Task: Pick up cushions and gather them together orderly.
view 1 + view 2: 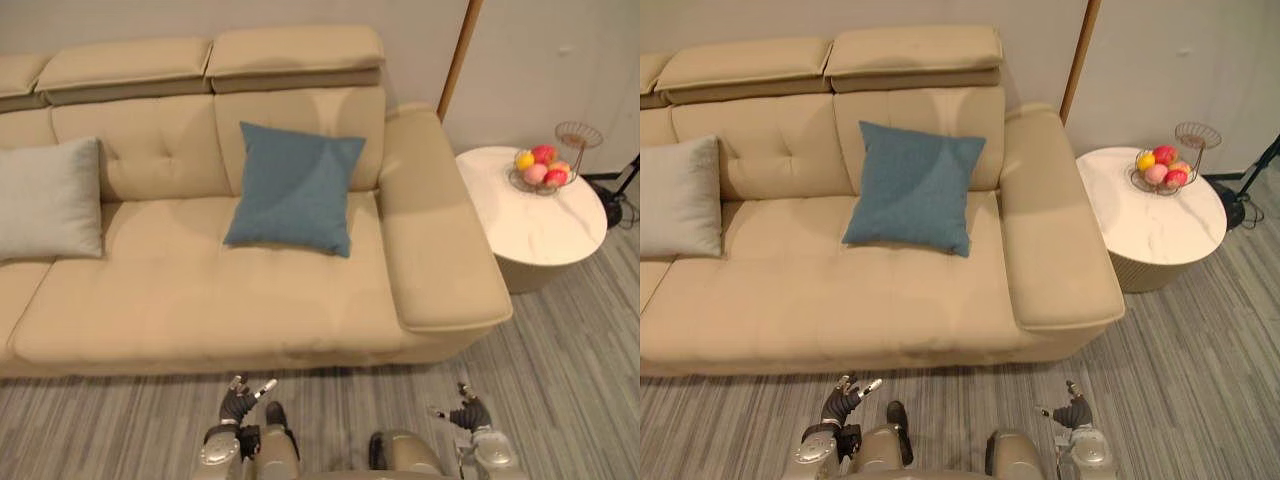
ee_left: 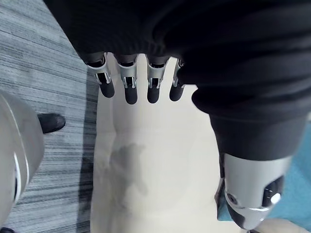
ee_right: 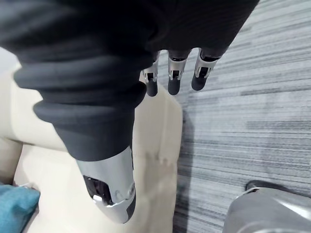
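Note:
A blue cushion leans upright against the backrest of the beige sofa, on its right seat. A grey cushion leans against the backrest at the sofa's left end, well apart from the blue one. My left hand hangs low over the floor in front of the sofa, fingers relaxed and holding nothing. My right hand hangs likewise to the right, open and empty. In the wrist views the left hand's fingers and the right hand's fingers are straight above the sofa's front edge.
A round white side table stands right of the sofa's wide armrest, carrying a wire basket of fruit. Grey striped carpet lies in front. A wall and wooden door frame stand behind.

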You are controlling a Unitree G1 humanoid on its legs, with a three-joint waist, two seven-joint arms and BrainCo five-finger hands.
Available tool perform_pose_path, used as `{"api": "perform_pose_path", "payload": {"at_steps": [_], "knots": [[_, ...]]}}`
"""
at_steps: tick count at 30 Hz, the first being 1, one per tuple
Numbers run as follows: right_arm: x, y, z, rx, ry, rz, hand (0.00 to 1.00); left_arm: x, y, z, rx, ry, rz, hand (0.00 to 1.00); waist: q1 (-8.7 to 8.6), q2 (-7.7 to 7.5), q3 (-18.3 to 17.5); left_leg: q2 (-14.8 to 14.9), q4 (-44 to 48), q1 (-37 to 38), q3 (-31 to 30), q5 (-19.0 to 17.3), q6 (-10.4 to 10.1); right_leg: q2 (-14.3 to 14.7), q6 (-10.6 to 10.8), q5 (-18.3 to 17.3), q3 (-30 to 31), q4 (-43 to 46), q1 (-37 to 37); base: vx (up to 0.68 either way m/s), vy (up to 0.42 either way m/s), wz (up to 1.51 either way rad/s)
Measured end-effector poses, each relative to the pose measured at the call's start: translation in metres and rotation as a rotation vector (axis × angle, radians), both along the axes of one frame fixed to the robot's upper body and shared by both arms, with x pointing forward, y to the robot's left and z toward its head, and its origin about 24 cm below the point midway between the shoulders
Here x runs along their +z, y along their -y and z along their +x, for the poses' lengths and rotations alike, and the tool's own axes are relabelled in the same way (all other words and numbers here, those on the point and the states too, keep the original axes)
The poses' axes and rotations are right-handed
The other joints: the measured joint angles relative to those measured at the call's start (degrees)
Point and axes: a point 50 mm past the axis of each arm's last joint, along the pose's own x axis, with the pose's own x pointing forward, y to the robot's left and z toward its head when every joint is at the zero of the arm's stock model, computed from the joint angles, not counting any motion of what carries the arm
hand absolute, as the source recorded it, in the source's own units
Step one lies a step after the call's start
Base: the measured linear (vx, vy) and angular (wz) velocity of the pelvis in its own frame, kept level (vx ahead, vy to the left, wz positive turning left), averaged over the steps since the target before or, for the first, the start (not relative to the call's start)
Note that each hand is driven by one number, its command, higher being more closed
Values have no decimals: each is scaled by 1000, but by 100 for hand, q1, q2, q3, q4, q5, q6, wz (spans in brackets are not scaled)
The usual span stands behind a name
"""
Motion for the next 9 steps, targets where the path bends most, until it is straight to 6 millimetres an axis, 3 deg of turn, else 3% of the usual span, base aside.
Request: {"api": "perform_pose_path", "payload": {"at_steps": [2,4,5,9], "knots": [[2,6,2,5,-1,-18,0,-2,-3,-6,3,-15,6,0,43,51,-28,-143,537,204,-1,-560,36,-55,105,391,49,-505,-5,-211,45,-13],[3,7,5,10,3,-23,0,-4,-7,-12,11,-34,13,0,29,116,-57,-312,-34,761,3,-797,-59,-26,246,683,137,-891,-13,-164,127,-21],[3,9,5,4,1,-27,0,-5,-7,-15,15,-43,13,0,14,302,-130,-403,-986,1108,3,-835,-115,66,358,934,153,-1202,-13,-148,132,-13],[-2,9,-2,-17,-26,-9,0,-5,-9,-11,9,-42,22,0,-3,215,-136,-660,-1822,1348,21,-556,-104,-49,546,1750,95,-2397,470,-89,106,7]]}}
